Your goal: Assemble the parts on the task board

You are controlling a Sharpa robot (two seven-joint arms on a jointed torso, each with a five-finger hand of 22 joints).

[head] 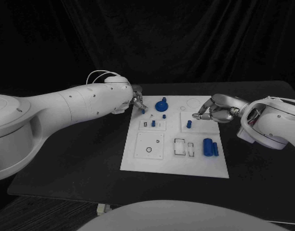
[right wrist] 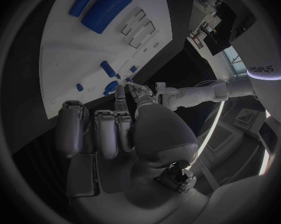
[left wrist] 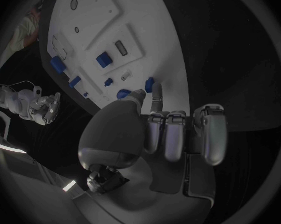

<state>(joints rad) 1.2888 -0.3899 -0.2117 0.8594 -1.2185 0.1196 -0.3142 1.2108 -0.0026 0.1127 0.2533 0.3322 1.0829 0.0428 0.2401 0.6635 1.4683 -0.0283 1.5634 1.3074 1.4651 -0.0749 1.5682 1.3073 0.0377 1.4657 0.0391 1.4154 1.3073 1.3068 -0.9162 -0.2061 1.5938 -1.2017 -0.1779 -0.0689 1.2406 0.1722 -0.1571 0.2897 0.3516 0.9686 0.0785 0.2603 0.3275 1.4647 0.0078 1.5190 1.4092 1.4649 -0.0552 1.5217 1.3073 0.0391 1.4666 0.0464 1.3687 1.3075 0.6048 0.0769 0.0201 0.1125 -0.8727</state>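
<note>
— Where is the task board (head: 147, 161) placed?

— Centrally, it is laid flat on the black table (head: 78, 159), as seen from the head view, with the far edge reached by both arms.

— What is seen of the left hand (head: 136, 99)?

— It is held over the far left corner of the task board. In the left wrist view a small blue part (left wrist: 149, 82) is seen at the tip of an extended finger (left wrist: 157, 94), with the thumb close beside it, while the other fingers are curled in. Whether the part is actually pinched cannot be told.

— And the right hand (head: 213, 109)?

— It is held above the far right section of the task board, fingers curled in toward the palm. Nothing is seen between them in the right wrist view, where one finger (right wrist: 120, 97) is pointed toward the board.

— Which parts are seen on the task board?

— A round blue knob (head: 161, 104) is stood near the far edge of the board, between the two hands. A small blue peg (head: 188, 124) is stood nearer the board's middle, just below the right hand. A large blue cylinder (head: 207, 147) and a thinner blue bar (head: 216, 149) are laid side by side toward the near right corner of the board.
</note>
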